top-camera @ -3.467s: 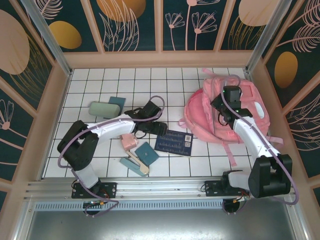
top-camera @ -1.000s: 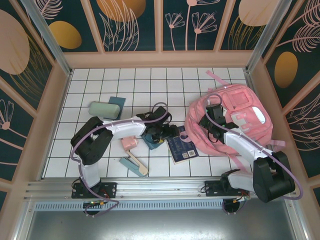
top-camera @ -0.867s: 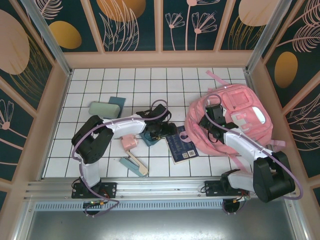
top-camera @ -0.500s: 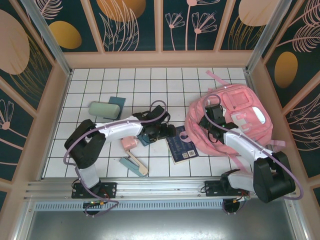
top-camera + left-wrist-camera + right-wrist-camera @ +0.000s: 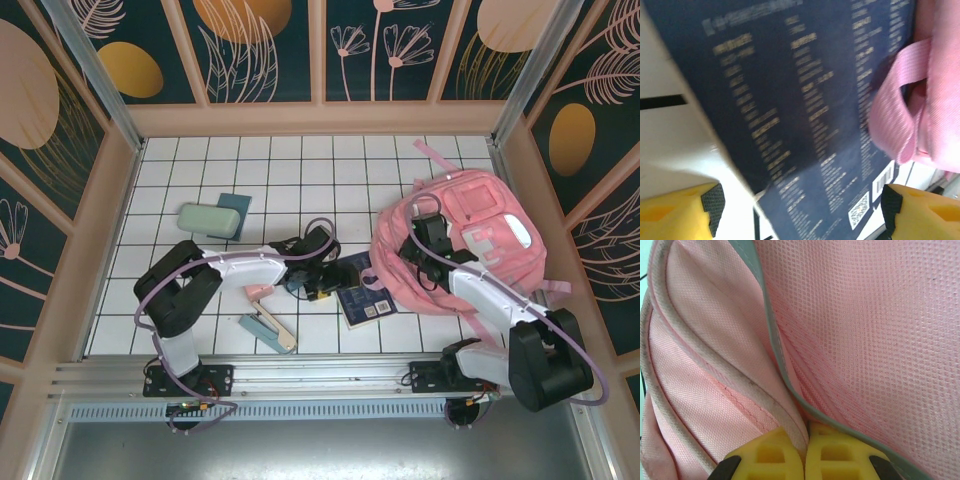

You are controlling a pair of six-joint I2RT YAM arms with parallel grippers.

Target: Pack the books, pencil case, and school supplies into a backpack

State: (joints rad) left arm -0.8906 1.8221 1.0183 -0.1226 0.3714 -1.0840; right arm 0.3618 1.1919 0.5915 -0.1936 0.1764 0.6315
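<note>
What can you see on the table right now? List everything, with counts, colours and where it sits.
table: one, white tiled, walled enclosure.
backpack: one, pink, right side.
book: one, dark navy with pale text, against the backpack's left edge.
pencil case: one, mint green, back left.
teal squares: two, dark teal, one behind the pencil case, one partly under the left arm.
pink piece: one, pink, partly under the left arm.
stapler: one, teal and cream, front left.
left gripper: one, yellow fingers, open over the book.
right gripper: one, yellow fingers, shut on the backpack's fabric edge.
</note>
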